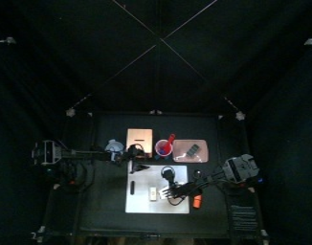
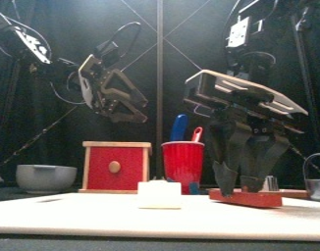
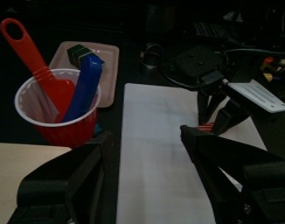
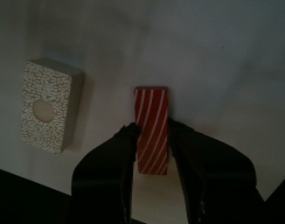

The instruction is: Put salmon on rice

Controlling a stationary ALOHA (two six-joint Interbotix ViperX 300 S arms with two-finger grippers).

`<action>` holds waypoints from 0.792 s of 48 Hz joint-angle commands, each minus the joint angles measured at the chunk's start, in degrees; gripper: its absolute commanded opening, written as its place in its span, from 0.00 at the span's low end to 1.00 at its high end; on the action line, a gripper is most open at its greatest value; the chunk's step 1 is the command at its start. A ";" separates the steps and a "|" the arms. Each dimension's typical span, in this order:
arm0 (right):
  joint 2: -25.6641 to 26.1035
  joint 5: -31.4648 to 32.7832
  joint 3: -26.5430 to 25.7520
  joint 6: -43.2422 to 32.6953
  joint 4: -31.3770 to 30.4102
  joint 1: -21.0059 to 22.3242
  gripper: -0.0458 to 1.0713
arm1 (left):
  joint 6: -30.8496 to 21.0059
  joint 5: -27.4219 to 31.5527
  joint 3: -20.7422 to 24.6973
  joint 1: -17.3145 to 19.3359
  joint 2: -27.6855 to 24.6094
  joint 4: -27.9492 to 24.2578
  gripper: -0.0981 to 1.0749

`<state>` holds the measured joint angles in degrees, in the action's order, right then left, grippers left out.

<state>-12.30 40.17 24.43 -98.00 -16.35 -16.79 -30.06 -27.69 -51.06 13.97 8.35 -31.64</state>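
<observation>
A red-and-white striped salmon piece (image 4: pixel 153 109) lies on the white board (image 4: pixel 215 52), a little apart from the white rice block (image 4: pixel 48 103). My right gripper (image 4: pixel 153 131) stands over the salmon's middle with its jaws closed against both long sides. In the front view the salmon (image 2: pixel 245 199) rests on the board to the right of the rice (image 2: pixel 159 193), under the right gripper (image 2: pixel 241 186). My left gripper (image 3: pixel 145 175) is open and empty, held high at the back left (image 2: pixel 121 96).
A red cup (image 2: pixel 184 162) holding a red spatula and a blue utensil stands behind the board. A red box (image 2: pixel 116 165) and a metal bowl (image 2: pixel 45 176) are at the left. A tray (image 1: pixel 190 151) lies at the back right.
</observation>
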 commanded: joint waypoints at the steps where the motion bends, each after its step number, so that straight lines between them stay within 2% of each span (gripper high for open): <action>1: 1.93 1.41 -2.29 -0.09 0.09 0.26 0.58 | 0.09 -0.18 0.53 0.35 0.88 -0.09 0.91; 14: 1.93 10.20 -8.88 -0.35 -0.44 0.35 0.58 | 0.26 0.79 -1.93 3.43 0.88 -0.09 0.91; 22: -0.09 11.16 -13.10 -4.57 -2.81 0.35 0.58 | 2.90 0.79 -3.78 3.96 0.97 0.09 0.91; 38: -3.96 12.48 -19.16 -14.77 -5.71 0.00 0.58 | 8.09 0.88 -4.31 3.96 1.32 3.16 0.91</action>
<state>-16.96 51.94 7.73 -111.71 -21.71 -16.61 -22.50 -26.63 -55.90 17.75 8.88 -29.09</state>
